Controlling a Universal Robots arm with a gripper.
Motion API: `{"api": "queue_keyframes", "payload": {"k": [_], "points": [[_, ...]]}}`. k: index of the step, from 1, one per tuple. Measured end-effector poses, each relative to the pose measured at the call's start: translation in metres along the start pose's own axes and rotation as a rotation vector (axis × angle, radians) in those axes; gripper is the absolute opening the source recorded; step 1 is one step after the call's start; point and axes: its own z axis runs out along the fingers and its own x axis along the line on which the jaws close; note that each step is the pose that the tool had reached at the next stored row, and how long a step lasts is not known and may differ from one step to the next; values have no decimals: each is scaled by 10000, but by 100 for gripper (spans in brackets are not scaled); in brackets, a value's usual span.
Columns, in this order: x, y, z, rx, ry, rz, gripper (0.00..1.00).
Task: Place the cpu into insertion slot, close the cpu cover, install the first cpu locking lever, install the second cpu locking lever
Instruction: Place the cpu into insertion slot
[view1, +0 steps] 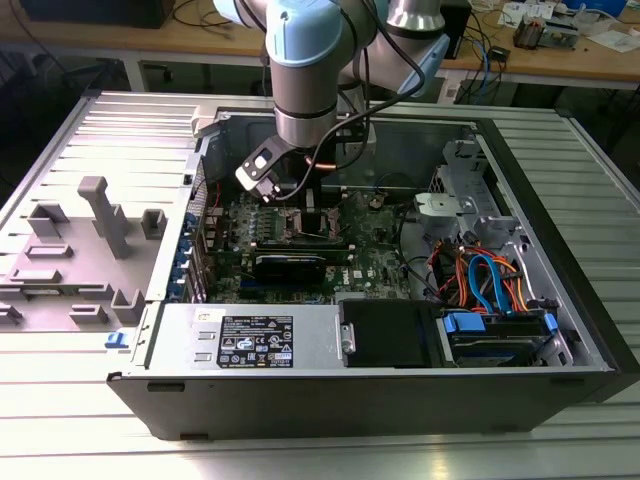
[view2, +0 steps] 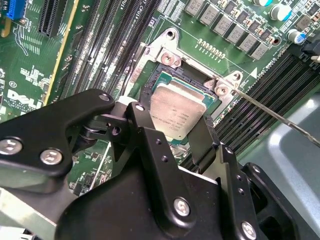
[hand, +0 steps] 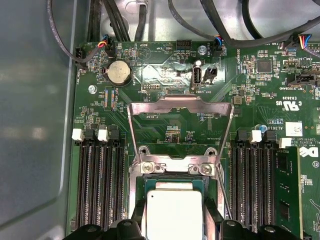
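1. A ribbed metal bench (view1: 300, 462) carries the open case (view1: 400, 400), which lies on its side with the board (view1: 380, 265) facing up.
2. Your arm (view1: 305, 70) reaches straight down into the case. Its wrist is vertical and the claw (view1: 290, 200) sits low over the board's middle.
3. In both wrist views the claw (view2: 172, 120) (hand: 174, 222) has its fingers (view2: 145, 125) against two opposite edges of the cpu (view2: 177, 107). You appear to be gripping the chip, with the fingers closed on it.
4. The cpu sits over the slot (view2: 167, 56), within its outline. I cannot tell whether it is fully seated.
5. The cover (hand: 180, 103) stands swung open beyond the slot, and a thin lever (view2: 270, 107) lies clear to one side.
6. The step in hand looks like the placing. Keep the chip level and square to the slot. Bring it down with no sideways push and no force, because a tilted entry could damage the slot.
7. Keep the wrist vertical as you do it, so both fingers stay even on the chip.
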Motion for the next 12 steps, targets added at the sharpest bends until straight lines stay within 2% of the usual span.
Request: {"api": "queue_keyframes", "payload": {"k": [4,5,12], "points": [[1,0,3,-5,6,2,55],[1,0,2,-2,4,2,62],[1,0,2,-4,16,86,62]]}}
